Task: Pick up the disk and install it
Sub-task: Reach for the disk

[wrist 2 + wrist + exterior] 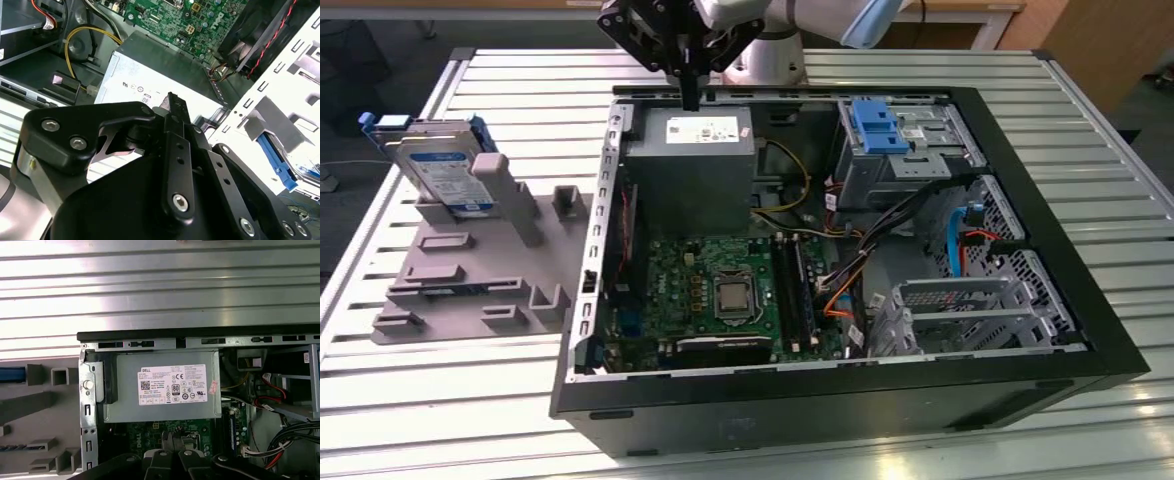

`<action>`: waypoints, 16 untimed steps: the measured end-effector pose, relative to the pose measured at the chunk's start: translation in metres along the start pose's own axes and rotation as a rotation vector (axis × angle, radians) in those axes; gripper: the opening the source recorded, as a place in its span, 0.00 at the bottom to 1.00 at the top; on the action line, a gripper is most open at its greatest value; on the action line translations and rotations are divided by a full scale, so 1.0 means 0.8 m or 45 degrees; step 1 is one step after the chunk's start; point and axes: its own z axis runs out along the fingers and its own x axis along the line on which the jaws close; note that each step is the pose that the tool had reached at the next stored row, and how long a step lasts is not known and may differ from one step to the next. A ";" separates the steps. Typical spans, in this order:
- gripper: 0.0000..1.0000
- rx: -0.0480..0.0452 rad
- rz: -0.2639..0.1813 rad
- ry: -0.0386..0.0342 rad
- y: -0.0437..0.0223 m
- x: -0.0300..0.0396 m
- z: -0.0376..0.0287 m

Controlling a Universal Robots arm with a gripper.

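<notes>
Open computer case [854, 405], grey fixture [454, 272]

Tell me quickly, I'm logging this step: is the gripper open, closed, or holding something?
Gripper: closed, holding nothing, above the power supply; the disk stands in the grey rack.

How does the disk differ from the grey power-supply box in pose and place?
The disk stands tilted in a grey holder outside the case, while the power-supply box sits inside it. The disk is thin and blue-framed, whereas the box is thick and plain grey. Both carry a printed label.
</notes>
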 end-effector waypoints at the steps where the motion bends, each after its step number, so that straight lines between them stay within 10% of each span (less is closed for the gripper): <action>1: 0.11 0.000 0.000 -0.0001 0.0000 0.0000 0.0000; 16: 0.11 0.000 0.000 -0.0001 -0.0005 0.0067 0.0000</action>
